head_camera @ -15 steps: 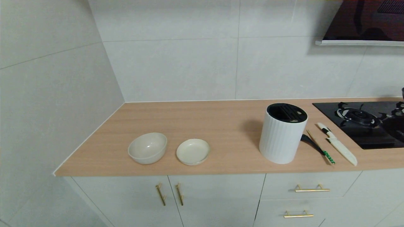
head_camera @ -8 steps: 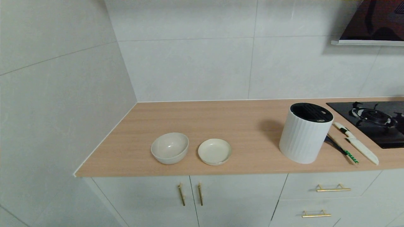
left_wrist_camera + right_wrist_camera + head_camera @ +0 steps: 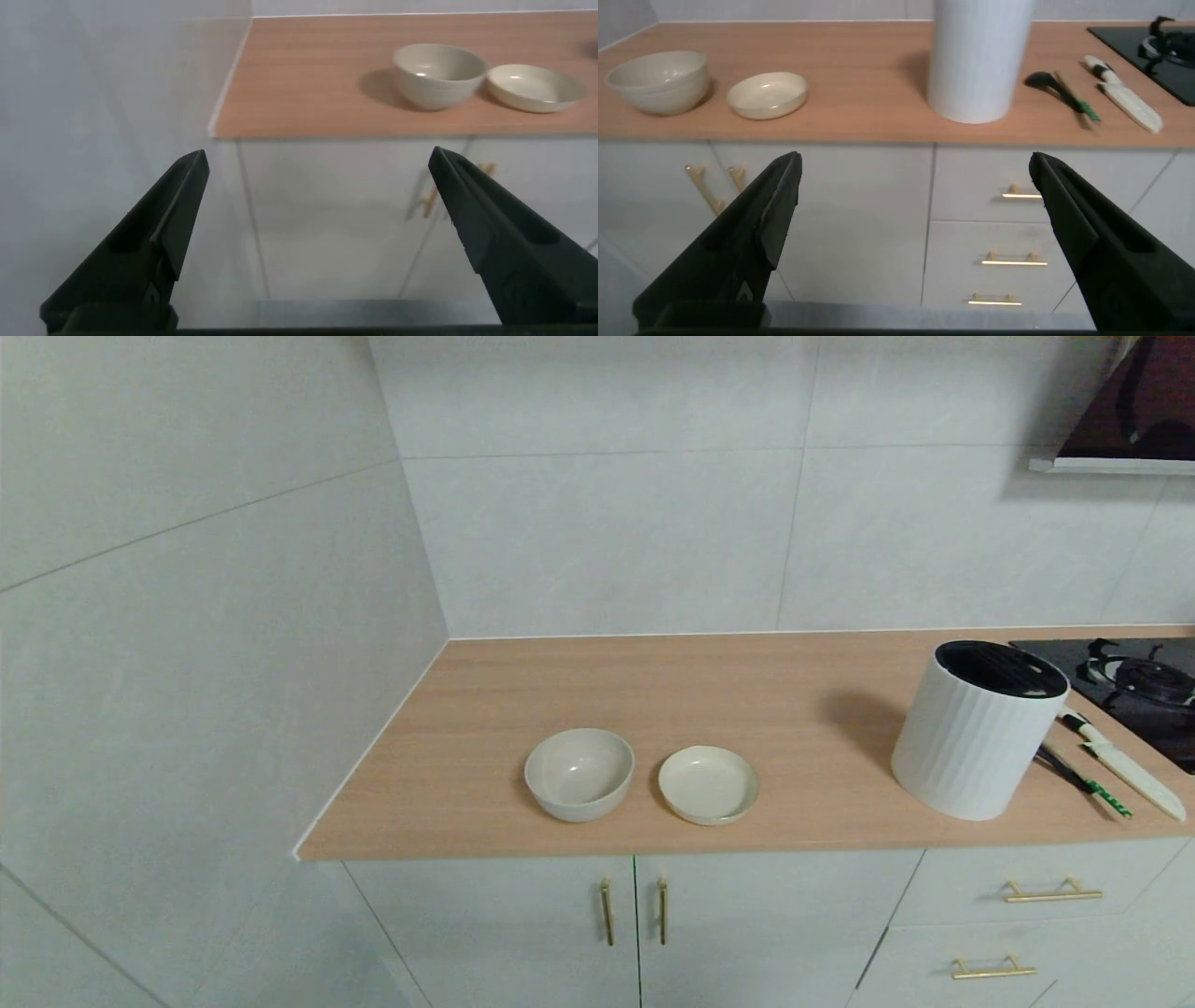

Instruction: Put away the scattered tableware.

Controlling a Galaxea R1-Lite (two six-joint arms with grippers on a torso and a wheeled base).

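Both arms wait low before the white cabinet doors with brass bar handles [image 3: 607,912], the left gripper [image 3: 318,161] and right gripper [image 3: 915,163] spread wide and holding nothing. On the pale wood-grain countertop [image 3: 653,691], near its front edge, a deep cream glazed bowl [image 3: 579,773] sits just beside a shallow cream glazed dish [image 3: 709,784]. To the robot's right stands a white ribbed cylindrical holder with a black slotted top [image 3: 976,742]. Beyond it lie a black spoon-like utensil [image 3: 1044,81], green-banded chopsticks [image 3: 1106,793] and a white-bladed knife [image 3: 1125,767], with a black gas hob [image 3: 1144,681] behind. The smooth, rounded crockery looks liable to slip from hard fingers or be nudged over the edge. The thin utensils lie flat, offering little purchase, and a misjudged insertion could tip the tall holder.
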